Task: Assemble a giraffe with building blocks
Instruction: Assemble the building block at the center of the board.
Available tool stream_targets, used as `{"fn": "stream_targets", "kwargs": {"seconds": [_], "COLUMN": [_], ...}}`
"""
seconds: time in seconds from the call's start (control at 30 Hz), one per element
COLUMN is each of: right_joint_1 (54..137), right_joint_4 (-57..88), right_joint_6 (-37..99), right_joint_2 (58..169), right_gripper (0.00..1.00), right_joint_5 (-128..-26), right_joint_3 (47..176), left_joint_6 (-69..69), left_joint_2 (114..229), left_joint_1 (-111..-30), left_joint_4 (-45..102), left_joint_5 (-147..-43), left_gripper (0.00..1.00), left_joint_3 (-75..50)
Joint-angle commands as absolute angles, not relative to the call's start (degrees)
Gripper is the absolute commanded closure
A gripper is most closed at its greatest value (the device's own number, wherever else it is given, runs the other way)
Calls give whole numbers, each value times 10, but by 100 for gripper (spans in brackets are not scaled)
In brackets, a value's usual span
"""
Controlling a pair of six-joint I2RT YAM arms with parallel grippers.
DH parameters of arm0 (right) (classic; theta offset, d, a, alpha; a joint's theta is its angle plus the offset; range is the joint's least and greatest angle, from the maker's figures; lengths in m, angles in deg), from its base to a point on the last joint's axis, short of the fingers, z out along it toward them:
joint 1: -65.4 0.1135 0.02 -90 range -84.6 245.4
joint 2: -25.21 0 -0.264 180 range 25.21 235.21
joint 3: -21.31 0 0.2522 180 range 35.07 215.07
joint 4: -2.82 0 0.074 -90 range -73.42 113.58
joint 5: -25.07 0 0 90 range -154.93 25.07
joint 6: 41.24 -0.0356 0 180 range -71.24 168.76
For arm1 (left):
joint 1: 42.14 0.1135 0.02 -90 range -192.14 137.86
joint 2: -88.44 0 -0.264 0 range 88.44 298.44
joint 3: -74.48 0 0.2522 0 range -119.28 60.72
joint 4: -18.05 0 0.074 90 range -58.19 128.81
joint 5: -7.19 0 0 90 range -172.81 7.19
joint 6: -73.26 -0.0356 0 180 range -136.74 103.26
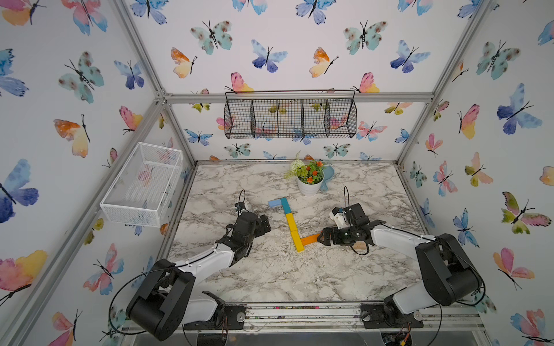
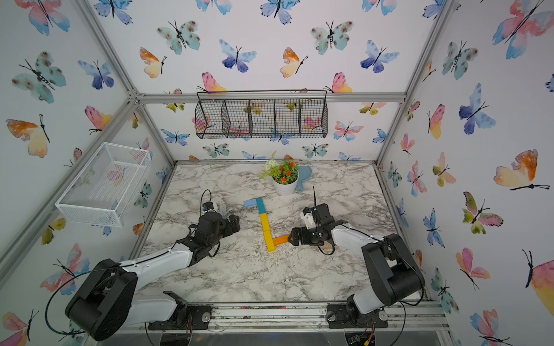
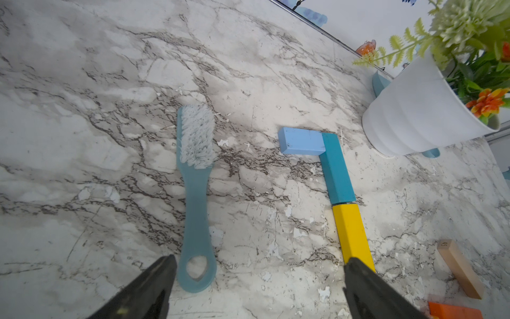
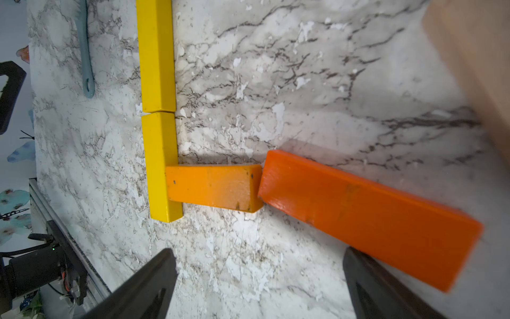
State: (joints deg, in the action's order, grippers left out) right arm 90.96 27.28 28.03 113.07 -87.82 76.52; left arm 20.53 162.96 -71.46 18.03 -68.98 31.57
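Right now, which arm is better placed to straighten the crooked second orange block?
Right. The right gripper hangs open by the loose orange block, which lies askew beside the placed orange block. The left gripper, open, sits by the brush, beyond the yellow neck.

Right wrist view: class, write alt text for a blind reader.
An orange block meets the side of a yellow block on a marble table; a darker orange block lies askew at its free end, before the open right gripper.

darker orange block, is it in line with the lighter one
No, the darker orange block lies at an angle to the lighter orange block.
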Motion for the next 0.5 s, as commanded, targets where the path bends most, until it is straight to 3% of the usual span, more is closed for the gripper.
{"fn": "stream_targets", "kwargs": {"seconds": [0.0, 0.47], "right_joint_1": [909, 908], "right_joint_4": [294, 296], "right_joint_6": [289, 287], "right_joint_2": [1158, 1171], "right_gripper": [0, 0], "right_joint_5": [-833, -825], "right_joint_3": [762, 788], "left_joint_6": [198, 192], "left_joint_2": [1629, 1620], "left_joint_1": [-715, -715], "left_joint_4": [172, 168], "left_joint_5": [-696, -699], "left_gripper": [2, 2], "left_joint_3": [302, 307]}}
